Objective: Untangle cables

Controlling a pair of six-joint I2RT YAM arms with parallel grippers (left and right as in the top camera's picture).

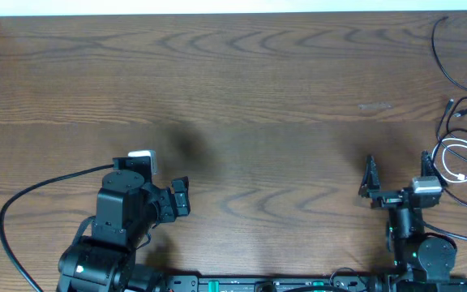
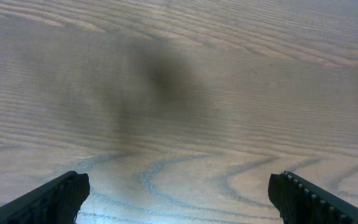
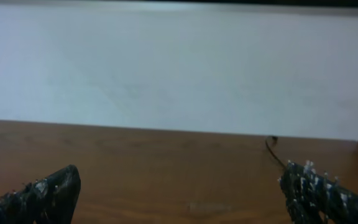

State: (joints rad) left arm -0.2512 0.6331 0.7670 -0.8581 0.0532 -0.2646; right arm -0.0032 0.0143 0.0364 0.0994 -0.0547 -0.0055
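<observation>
Overhead, cables [image 1: 446, 156] stretch near-to-far at right; left gripper [image 1: 182, 197] and right gripper [image 1: 397, 172] gape apart.

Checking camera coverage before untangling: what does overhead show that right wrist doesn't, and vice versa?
Overhead only: the white cable coiled at the table's right edge, and the left gripper, open. Right wrist only: the pale wall seen face-on beyond the far edge. Both: the wooden table, the open right gripper, and one thin black cable.
</observation>
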